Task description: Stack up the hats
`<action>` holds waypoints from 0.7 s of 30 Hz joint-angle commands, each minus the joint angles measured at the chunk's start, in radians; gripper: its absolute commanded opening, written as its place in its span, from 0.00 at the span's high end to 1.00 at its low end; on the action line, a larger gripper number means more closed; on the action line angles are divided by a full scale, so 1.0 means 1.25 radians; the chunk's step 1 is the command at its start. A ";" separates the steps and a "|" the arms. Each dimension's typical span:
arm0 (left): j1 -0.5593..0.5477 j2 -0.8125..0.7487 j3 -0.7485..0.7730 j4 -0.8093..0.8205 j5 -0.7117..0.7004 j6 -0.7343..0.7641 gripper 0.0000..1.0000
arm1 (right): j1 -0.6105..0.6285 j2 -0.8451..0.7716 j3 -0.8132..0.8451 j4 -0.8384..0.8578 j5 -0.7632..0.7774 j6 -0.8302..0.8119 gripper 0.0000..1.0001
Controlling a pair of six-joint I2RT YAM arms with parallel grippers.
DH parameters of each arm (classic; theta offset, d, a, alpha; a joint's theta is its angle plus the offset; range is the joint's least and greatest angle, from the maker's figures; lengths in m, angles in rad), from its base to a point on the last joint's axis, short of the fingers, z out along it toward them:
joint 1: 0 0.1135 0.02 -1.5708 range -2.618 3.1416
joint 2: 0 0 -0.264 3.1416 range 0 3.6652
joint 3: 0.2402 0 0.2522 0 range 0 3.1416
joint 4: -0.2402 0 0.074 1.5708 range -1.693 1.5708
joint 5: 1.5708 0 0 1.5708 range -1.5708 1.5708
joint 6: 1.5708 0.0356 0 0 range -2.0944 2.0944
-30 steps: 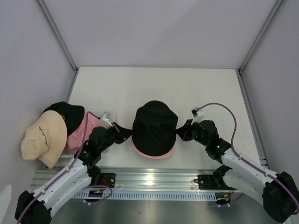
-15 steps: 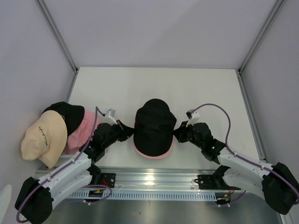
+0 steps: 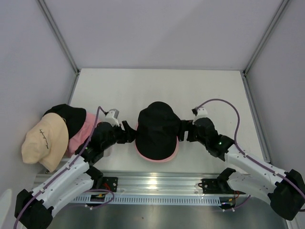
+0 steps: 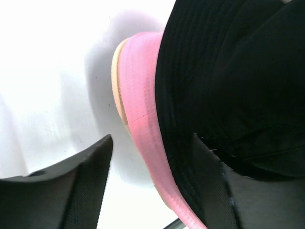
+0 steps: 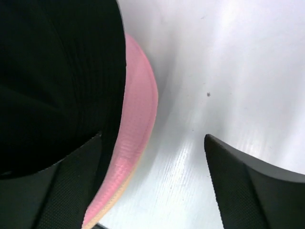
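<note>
White table (image 3: 157, 90) holds it all. Biggest leftover — a loose pile outside the left jaws: cream hat (image 3: 43, 138), spare black hat (image 3: 66, 117), spare pink hat (image 3: 76, 140), none stacked yet. Between the two sets of jaws, top black hat (image 3: 157, 129) already sits on a pink hat (image 3: 157, 158). Both jaws are spread wide, gripping nothing — each with the brim edge between.

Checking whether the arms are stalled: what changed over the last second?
The left gripper and right gripper opened beside the black hat atop the pink hat; its crown looks narrower. Both are open, holding nothing. The left pile stayed put.
</note>
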State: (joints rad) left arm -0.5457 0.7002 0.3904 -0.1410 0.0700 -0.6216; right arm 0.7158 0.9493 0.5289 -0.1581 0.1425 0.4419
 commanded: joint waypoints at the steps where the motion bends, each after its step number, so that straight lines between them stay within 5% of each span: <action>1: 0.000 -0.002 0.101 -0.087 -0.025 0.054 0.28 | -0.017 0.010 0.123 -0.132 0.091 0.004 0.06; 9: 0.001 -0.010 0.385 -0.393 -0.284 0.014 0.15 | -0.121 0.049 0.413 -0.365 0.134 -0.041 0.00; 15: 0.001 -0.043 0.501 -0.388 -0.197 0.086 0.13 | -0.127 0.065 0.519 -0.382 0.094 -0.096 0.00; 18: -0.002 -0.039 0.533 -0.340 -0.062 0.109 0.13 | -0.121 0.041 0.522 -0.280 -0.064 -0.119 0.01; 21: -0.004 -0.012 0.556 -0.404 -0.112 0.081 0.12 | -0.083 0.036 0.522 -0.190 -0.203 -0.133 0.03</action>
State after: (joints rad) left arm -0.5461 0.6472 1.0416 -0.5907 -0.0971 -0.5388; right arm 0.5735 1.0126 1.1450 -0.5320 0.0944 0.3256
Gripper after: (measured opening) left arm 0.873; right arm 0.976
